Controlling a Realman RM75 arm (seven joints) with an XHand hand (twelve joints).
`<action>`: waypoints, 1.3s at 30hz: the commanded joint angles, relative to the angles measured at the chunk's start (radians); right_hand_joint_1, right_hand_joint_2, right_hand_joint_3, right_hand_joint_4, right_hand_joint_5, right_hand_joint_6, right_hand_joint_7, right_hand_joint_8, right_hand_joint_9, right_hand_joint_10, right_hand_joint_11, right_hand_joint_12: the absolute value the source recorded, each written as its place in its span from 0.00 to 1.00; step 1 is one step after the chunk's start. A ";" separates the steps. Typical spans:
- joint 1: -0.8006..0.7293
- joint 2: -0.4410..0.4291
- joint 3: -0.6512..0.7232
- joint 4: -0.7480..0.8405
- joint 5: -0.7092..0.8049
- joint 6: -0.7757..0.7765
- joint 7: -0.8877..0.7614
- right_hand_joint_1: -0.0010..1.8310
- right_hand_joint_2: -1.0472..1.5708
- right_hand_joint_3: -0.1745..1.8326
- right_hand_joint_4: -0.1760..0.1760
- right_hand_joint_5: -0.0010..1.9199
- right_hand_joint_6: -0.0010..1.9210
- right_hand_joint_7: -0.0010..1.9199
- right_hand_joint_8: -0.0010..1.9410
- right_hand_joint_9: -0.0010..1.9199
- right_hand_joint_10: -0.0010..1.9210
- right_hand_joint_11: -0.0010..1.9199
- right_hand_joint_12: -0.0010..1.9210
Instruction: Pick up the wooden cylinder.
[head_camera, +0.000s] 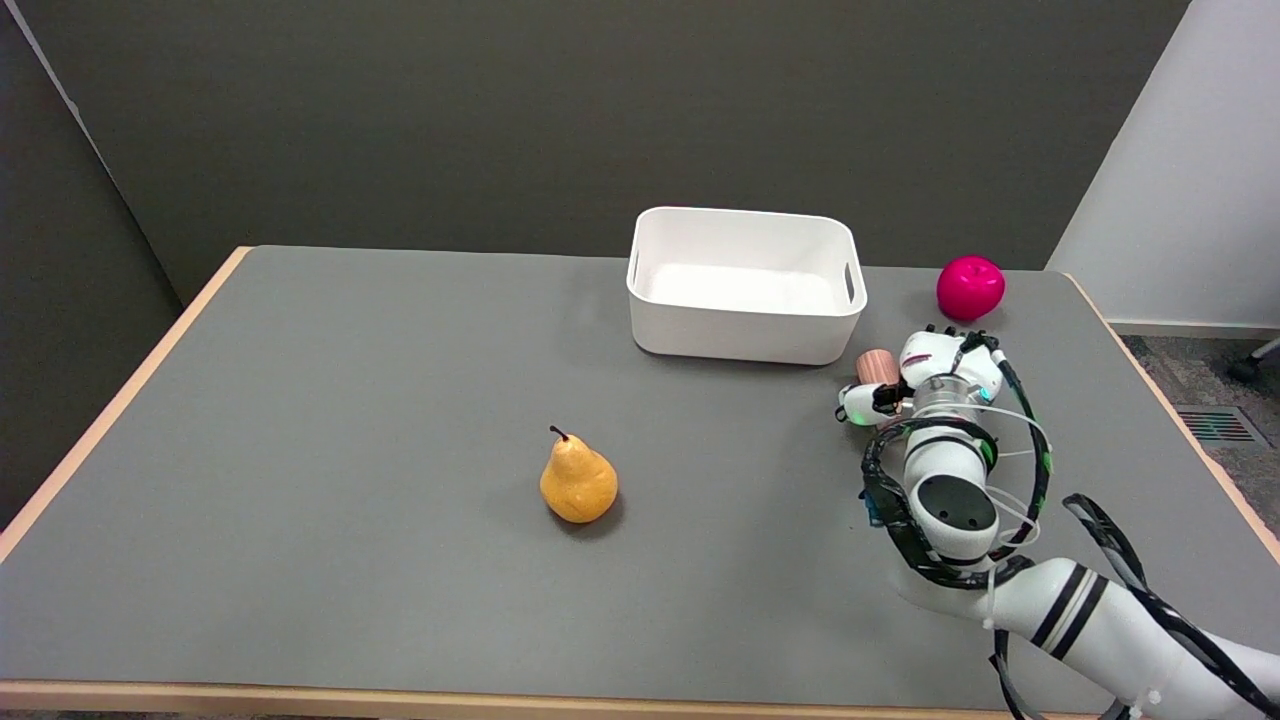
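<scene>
Here we see the right hand (925, 375) against the wooden cylinder (877, 368), half hiding it; we cannot tell whether the fingers grasp it.

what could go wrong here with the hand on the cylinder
1. The right hand meets the cylinder only at its side, and the contact is mostly hidden, so the hold may be shallow and the cylinder could slip or tip.
2. The bin stands just behind the cylinder; a push forward could knock it against the bin wall.
3. The pink apple lies close behind the hand, so a swing back might roll it off the table.
</scene>
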 joint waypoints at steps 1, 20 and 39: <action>0.067 -0.001 -0.037 -0.047 0.018 0.009 0.004 0.33 0.66 0.50 0.00 0.20 0.47 0.31 0.44 0.16 0.54 0.04 0.67; 0.078 -0.009 -0.054 -0.058 0.080 -0.016 -0.006 0.33 0.66 0.50 0.00 0.22 0.50 0.33 0.49 0.20 0.58 0.07 0.69; 0.034 -0.011 -0.051 -0.044 -0.012 -0.085 -0.005 0.55 0.80 0.33 0.26 0.36 0.80 0.48 0.66 0.40 0.72 0.28 0.90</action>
